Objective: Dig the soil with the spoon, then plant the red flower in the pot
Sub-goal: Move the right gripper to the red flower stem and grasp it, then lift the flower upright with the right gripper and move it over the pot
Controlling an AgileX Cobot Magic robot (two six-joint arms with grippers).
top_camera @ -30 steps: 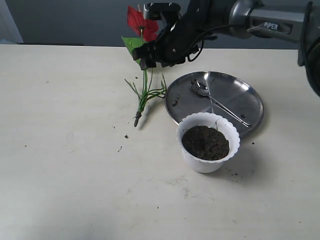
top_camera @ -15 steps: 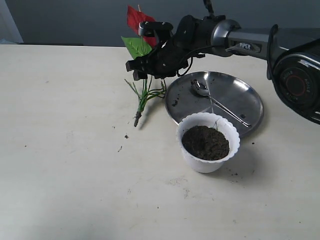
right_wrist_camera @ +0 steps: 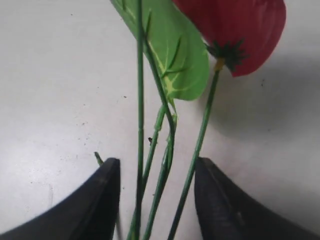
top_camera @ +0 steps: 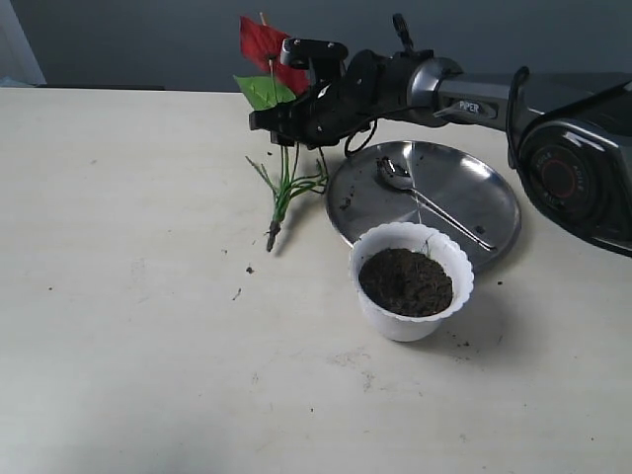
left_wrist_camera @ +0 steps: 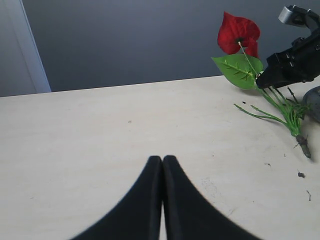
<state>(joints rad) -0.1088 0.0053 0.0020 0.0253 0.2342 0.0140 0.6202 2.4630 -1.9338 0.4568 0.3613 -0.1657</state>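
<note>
The red flower (top_camera: 262, 41) lies on the table with its bloom and green leaf raised and its stems (top_camera: 286, 183) spread toward the front. My right gripper (top_camera: 281, 123) is open, with one finger on each side of the stems (right_wrist_camera: 167, 150) just below the leaf (right_wrist_camera: 175, 55). The white scalloped pot (top_camera: 367, 242) stands in front of the steel plate and holds dark soil (top_camera: 406, 281). The spoon (top_camera: 425, 202) rests on the plate. My left gripper (left_wrist_camera: 162, 160) is shut and empty over bare table, far from the flower (left_wrist_camera: 238, 32).
The round steel plate (top_camera: 484, 188) lies right of the stems, behind the pot and touching it. Soil crumbs (top_camera: 242, 281) are scattered on the table left of the pot and near the stem ends.
My right arm has swung down and levelled out, bringing its gripper around the stems. The bloom and leaf have shifted slightly to the left.
</note>
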